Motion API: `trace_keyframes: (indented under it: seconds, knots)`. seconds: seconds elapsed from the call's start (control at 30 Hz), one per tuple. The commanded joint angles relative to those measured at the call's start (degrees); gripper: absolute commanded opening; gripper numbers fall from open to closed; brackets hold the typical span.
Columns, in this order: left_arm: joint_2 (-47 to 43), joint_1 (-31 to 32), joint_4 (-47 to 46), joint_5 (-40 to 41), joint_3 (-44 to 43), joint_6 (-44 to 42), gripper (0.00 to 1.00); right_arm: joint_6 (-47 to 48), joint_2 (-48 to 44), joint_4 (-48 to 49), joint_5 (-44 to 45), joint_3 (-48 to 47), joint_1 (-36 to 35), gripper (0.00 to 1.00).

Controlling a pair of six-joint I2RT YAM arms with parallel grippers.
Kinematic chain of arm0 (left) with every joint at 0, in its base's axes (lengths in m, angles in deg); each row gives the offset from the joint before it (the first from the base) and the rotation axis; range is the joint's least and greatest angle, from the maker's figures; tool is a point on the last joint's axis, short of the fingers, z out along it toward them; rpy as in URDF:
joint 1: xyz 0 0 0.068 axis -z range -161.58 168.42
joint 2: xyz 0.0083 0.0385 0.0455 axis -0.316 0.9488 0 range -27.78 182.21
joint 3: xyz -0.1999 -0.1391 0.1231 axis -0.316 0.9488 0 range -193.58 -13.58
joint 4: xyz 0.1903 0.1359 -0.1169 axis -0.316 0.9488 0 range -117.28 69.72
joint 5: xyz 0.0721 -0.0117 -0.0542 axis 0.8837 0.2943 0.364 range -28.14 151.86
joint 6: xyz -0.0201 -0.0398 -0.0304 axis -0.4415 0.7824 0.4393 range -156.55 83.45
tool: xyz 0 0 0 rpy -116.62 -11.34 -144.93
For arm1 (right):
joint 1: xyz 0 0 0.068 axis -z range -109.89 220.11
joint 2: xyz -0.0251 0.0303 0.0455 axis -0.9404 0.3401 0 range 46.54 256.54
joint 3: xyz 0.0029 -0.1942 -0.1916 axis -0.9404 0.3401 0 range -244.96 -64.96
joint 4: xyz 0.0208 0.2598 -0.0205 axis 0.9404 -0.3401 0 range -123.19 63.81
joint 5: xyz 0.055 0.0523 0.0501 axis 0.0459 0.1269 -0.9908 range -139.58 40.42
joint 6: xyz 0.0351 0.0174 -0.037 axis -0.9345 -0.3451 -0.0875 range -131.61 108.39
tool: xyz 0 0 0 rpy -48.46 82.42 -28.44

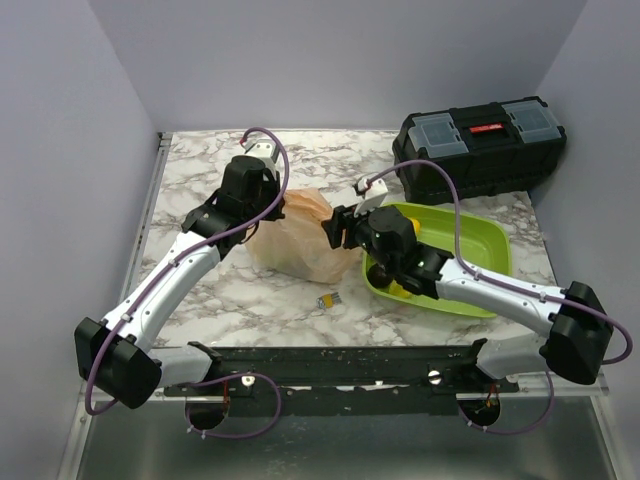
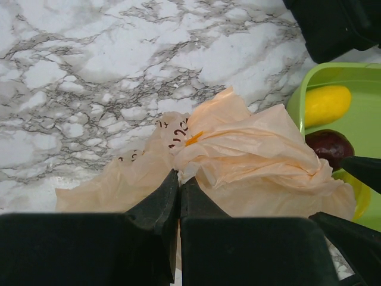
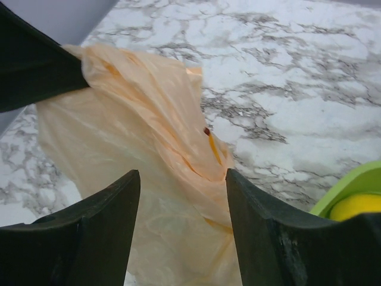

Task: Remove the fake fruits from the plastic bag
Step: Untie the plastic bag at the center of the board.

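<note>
The peach-orange plastic bag (image 1: 300, 243) stands crumpled on the marble table, left of the green tray (image 1: 470, 240). My left gripper (image 2: 180, 180) is shut on a fold at the bag's top (image 2: 250, 155). My right gripper (image 3: 181, 179) is open at the bag's right side, and bag film (image 3: 149, 149) shows in the gap between its fingers. At least three fake fruits lie in the tray (image 2: 363, 95): a yellow oval one (image 2: 326, 104), a dark purple round one (image 2: 329, 146) and another yellow one. In the right wrist view a yellow fruit (image 3: 357, 206) peeks over the tray rim (image 3: 348, 185).
A black toolbox (image 1: 480, 145) stands at the back right, behind the tray. A tiny yellow-and-grey clip (image 1: 328, 299) lies on the table in front of the bag. Grey walls close off the left, the back and the right.
</note>
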State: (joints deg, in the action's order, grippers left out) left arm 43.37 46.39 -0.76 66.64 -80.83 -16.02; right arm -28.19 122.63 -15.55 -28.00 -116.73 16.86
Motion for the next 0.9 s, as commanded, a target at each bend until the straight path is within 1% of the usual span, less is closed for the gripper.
trace_keyframes:
  seconds: [0.0, 0.1, 0.2, 0.3, 0.37, 0.5, 0.57, 0.8, 0.87]
  knots:
    - [0.10, -0.27, -1.63, -4.01, -0.48, -0.85, 0.00, 2.79, 1.19, -4.14, -9.78, -5.37, 0.14, 0.63]
    - [0.32, -0.21, -1.22, -4.73, -0.98, -0.93, 0.00, 3.18, 3.21, -4.73, -8.66, -7.64, 0.17, 0.64]
    - [-0.05, -0.24, -1.99, -4.56, -0.17, -1.19, 0.00, 3.29, 5.28, -6.03, -5.89, -9.41, 0.14, 0.53]
    - [0.06, -0.27, -1.47, -4.59, -0.68, -1.28, 0.00, 3.82, 6.45, -6.29, -6.26, -9.69, 0.11, 0.42]
    - [0.02, -0.19, -1.52, -4.67, -0.66, -1.29, 0.00, 3.93, 6.87, -6.23, -6.16, -9.28, 0.11, 0.37]
    - [0.25, -0.20, -1.60, -4.57, -0.49, -1.29, 0.00, 3.57, 7.19, -5.98, -4.49, -8.14, 0.12, 0.36]
    - [0.52, -0.27, -1.33, -4.74, -1.08, -1.26, 0.00, 4.02, 7.71, -5.89, -3.09, -7.84, 0.16, 0.40]
    - [0.86, -0.19, -1.44, -4.71, -0.99, -1.20, 0.00, 5.48, 11.24, -7.86, -0.19, -8.57, 0.17, 0.40]
    - [0.83, -0.21, -1.51, -6.21, -1.08, -1.15, 0.00, 5.63, 11.72, -7.54, 0.11, -8.45, 0.17, 0.39]
